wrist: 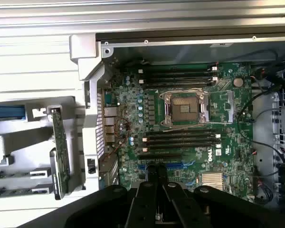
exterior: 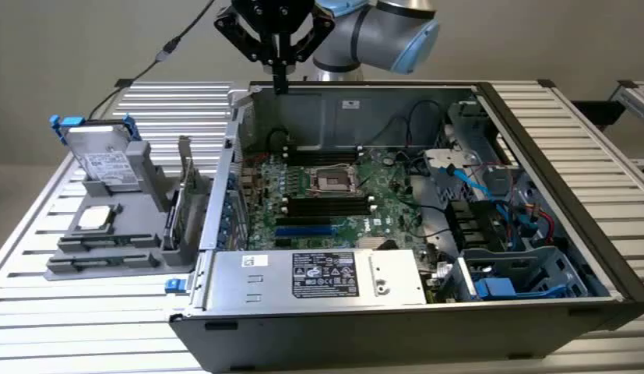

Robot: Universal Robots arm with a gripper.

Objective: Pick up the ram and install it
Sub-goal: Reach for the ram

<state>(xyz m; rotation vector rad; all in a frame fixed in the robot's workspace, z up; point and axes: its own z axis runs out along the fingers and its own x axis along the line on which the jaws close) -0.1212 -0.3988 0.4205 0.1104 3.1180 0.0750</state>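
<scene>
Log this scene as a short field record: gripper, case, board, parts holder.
gripper: shut, nothing seen held, high above the motherboard
case: lying open, motherboard exposed
processor socket: mid-board, between two banks of black memory slots
holder: at the exterior view's left of the case; carries hard drive, processor chip, upright green card
</scene>
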